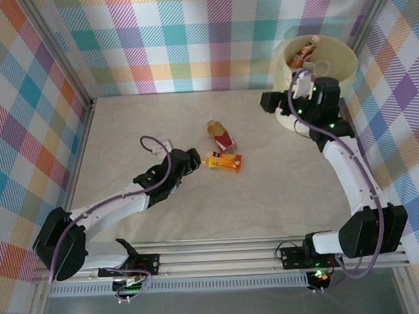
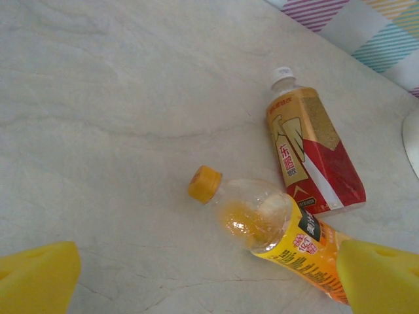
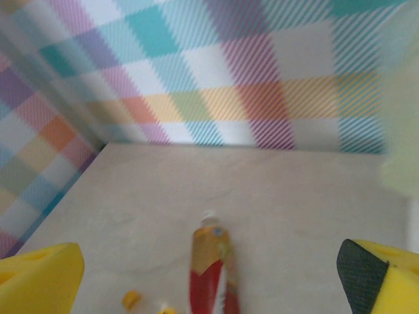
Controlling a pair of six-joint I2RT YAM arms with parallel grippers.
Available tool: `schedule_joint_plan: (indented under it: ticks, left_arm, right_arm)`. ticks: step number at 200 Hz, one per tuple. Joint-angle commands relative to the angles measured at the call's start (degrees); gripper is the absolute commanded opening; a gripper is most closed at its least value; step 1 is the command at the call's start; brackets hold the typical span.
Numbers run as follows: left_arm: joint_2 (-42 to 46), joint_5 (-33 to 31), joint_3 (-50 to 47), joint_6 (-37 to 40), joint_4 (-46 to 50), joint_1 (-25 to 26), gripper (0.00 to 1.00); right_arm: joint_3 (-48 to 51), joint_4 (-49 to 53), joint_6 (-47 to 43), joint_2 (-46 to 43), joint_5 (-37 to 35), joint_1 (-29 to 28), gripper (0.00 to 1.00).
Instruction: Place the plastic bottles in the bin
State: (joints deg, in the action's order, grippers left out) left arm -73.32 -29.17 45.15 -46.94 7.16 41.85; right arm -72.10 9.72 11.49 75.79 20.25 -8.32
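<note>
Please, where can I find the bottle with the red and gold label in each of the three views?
Top external: the red and gold bottle lies near the picture's centre, cap toward the upper left.
Left wrist: right of centre, cap at the top.
Right wrist: bottom centre, blurred, cap at the top.
Shared landmark: the yellow-capped bottle lying beside it.

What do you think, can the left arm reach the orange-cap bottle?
Probably yes. The left hand is open, and the orange-cap bottle lies just ahead of it on the table. The red bottle beside it shouldn't block the way.
</note>
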Motion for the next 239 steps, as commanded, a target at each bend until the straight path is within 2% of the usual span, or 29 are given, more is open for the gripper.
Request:
schedule_joint_plan:
  ticks: [1, 25, 56, 102, 157, 202, 239]
  left_arm:
    - [-0.25, -1.65, -0.15, -4.33, 2.22, -0.52, 1.0]
    - [-0.73, -0.92, -0.01, -6.08, 3.1, -0.96, 1.0]
    - [-2.04, -0.32, 0.77, -7.54, 4.68, -1.34, 1.0]
    - [-3.56, 1.65, 1.25, -9.11, 4.96, -2.66, 1.0]
    - [-4.88, 3.19, 1.3, -10.56, 5.91, -5.03, 1.0]
    - [-2.4, 1.83, -1.18, -11.94, 6.26, -6.94, 1.0]
    - [0.51, 0.65, -3.51, -12.81, 7.24, -8.32, 1.0]
  right_arm:
    - [3.65, -2.25, -3.55, -1.74, 4.38, -3.87, 1.0]
    - [7.27, -1.64, -6.28, -0.61, 4.38, -8.51, 1.0]
    - [11.29, -3.95, -2.25, 1.99, 9.29, -11.51, 1.0]
    - [11.76, 1.82, -14.58, 8.18, 10.82, -15.68, 1.0]
    - [5.05, 10.73, -27.52, 19.48, 0.69, -22.39, 1.0]
    - [0.56, 11.11, -34.91, 26.33, -11.5, -28.58, 1.0]
    - [-4.12, 13.93, -40.42, 32.29, -15.25, -31.75, 1.0]
